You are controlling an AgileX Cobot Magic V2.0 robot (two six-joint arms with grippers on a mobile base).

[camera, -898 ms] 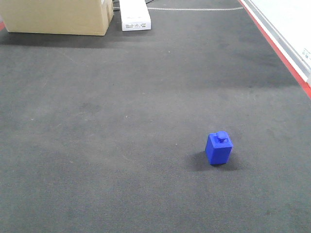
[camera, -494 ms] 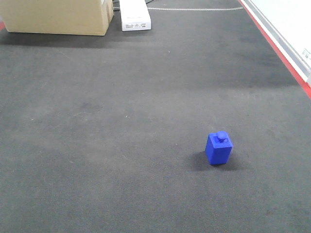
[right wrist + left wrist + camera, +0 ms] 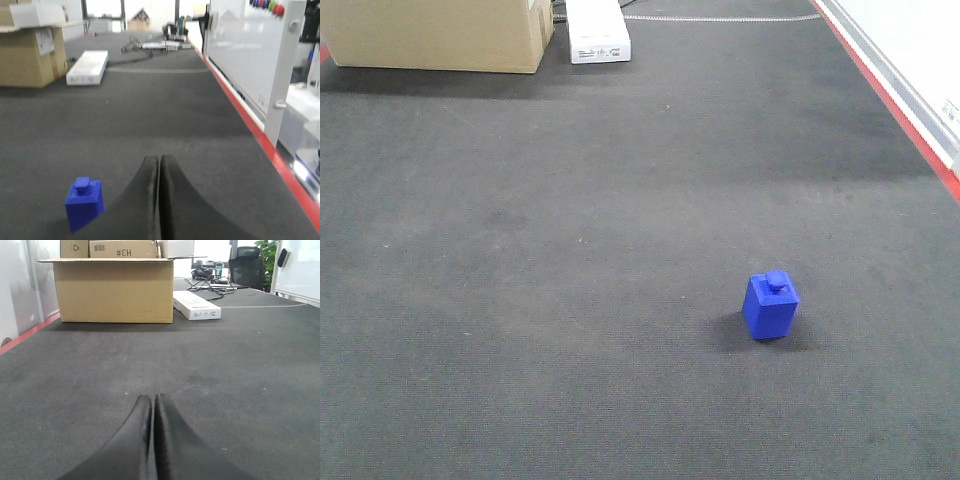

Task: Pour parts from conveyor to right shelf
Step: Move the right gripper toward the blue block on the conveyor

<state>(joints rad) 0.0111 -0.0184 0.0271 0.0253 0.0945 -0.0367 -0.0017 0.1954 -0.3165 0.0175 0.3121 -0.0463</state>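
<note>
A small blue block with a round stud on top [image 3: 771,305] stands alone on the dark carpeted table top. It also shows in the right wrist view [image 3: 84,202], to the left of my right gripper [image 3: 159,161], apart from it. The right gripper is shut and empty. My left gripper [image 3: 152,401] is shut and empty, well above bare carpet. No conveyor, shelf or parts container is in view. Neither gripper shows in the front view.
A large cardboard box [image 3: 435,35] [image 3: 114,289] stands at the far left. A flat white box [image 3: 597,32] [image 3: 196,305] lies beside it. A red line [image 3: 890,100] and a white panel [image 3: 245,55] run along the right side.
</note>
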